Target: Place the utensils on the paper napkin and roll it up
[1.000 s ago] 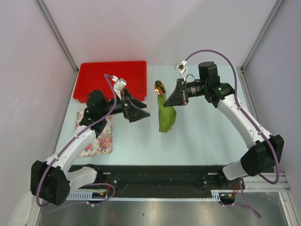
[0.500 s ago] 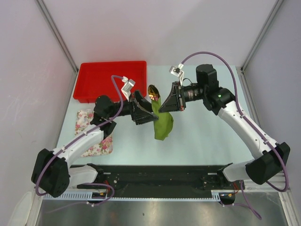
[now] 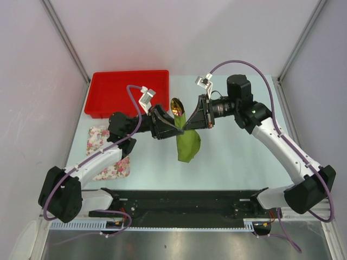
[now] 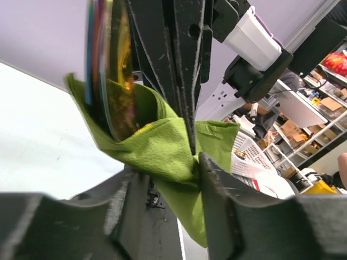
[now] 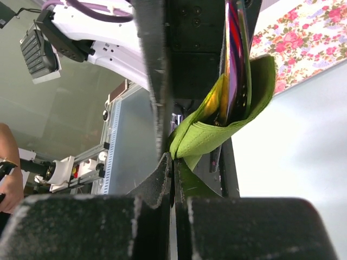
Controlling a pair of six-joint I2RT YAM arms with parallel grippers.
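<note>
R gripper [image 5: 173,173] pinches olive-green paper napkin [image 3: 188,145] round slim gold-ended utensils [image 3: 176,105]; L gripper [image 4: 165,173] spread astride. Best close low, wrap tight.

Bright, even, diffuse light, faint shadows; sharp overhead view, blurry dark wrist-view foregrounds.

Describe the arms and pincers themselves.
White shells, black joints and bases on left arm and right arm. A purple cable loops along each to a small white module. The left pincer and right pincer are black, wedge-shaped, with flat fingers.
</note>
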